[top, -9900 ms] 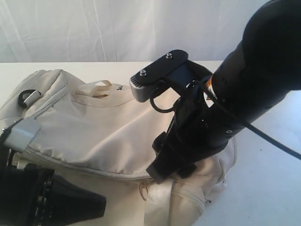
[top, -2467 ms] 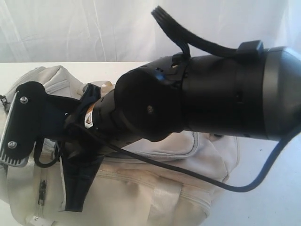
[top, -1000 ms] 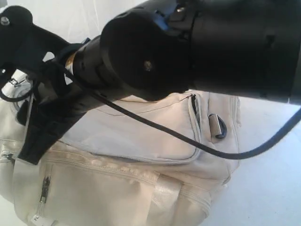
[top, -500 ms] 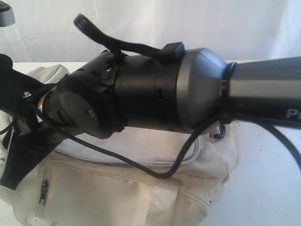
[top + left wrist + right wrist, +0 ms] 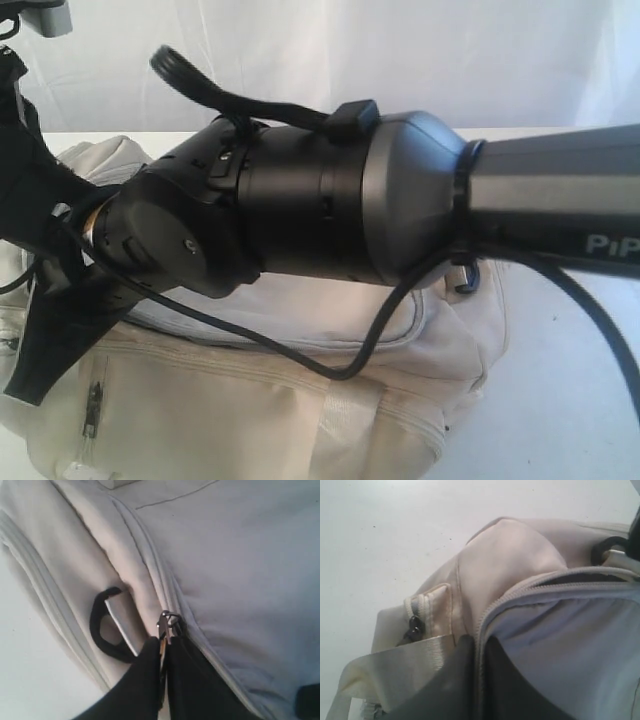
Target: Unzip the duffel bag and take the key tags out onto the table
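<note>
Nearly filling the exterior view, the black right arm (image 5: 330, 210) stretches across a cream-white fabric duffel bag (image 5: 300, 400) lying on the plain white bench (image 5: 580, 400). The left gripper (image 5: 163, 647) is pinched tight on a small metal zipper pull (image 5: 167, 620) beside a black D-ring (image 5: 95, 625); the right gripper (image 5: 479, 647) is closed narrowly on the bag's grey zipper seam (image 5: 530, 582) near one rounded end.

White cloth backdrop (image 5: 480, 55): a pale, draped curtain hanging upright at the back of the scene and spanning the full width of the exterior view's upper part. Soft vertical folds and faint grey shadows run down it. It ends below in a straight, level line.
</note>
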`<state>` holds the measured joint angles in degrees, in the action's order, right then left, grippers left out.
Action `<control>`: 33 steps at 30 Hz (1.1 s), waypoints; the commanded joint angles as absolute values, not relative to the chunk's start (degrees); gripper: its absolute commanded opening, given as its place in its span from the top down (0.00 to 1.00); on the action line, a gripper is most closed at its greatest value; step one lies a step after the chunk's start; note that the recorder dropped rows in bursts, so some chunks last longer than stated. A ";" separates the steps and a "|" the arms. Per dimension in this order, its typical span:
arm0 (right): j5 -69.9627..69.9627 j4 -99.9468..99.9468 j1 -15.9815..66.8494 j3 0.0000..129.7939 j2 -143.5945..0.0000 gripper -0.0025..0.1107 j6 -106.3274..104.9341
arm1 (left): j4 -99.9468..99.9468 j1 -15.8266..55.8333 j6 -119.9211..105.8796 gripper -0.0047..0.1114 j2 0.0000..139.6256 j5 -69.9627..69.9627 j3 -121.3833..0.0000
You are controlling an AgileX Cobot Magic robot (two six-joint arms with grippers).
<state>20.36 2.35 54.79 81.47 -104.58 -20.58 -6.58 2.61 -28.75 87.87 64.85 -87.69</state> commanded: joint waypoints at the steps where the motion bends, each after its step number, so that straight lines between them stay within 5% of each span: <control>1: 22.60 2.87 55.03 81.63 -104.57 0.98 -20.28 | -6.79 2.43 -29.36 0.96 90.90 69.96 -91.91; 28: 24.32 2.76 58.19 81.63 -104.57 0.98 -20.28 | -6.44 2.43 -29.76 0.96 106.57 46.19 -102.75; 30: 24.32 2.76 58.19 81.63 -104.57 0.98 -20.28 | -6.44 2.43 -29.76 0.90 106.57 46.48 -102.75; 33: 24.32 2.76 58.19 81.63 -104.57 0.98 -20.28 | -6.17 2.43 -29.76 0.68 106.57 48.88 -102.75</control>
<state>22.21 0.44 57.00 81.47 -104.66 -20.58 -6.94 2.61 -30.05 106.45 53.07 -101.97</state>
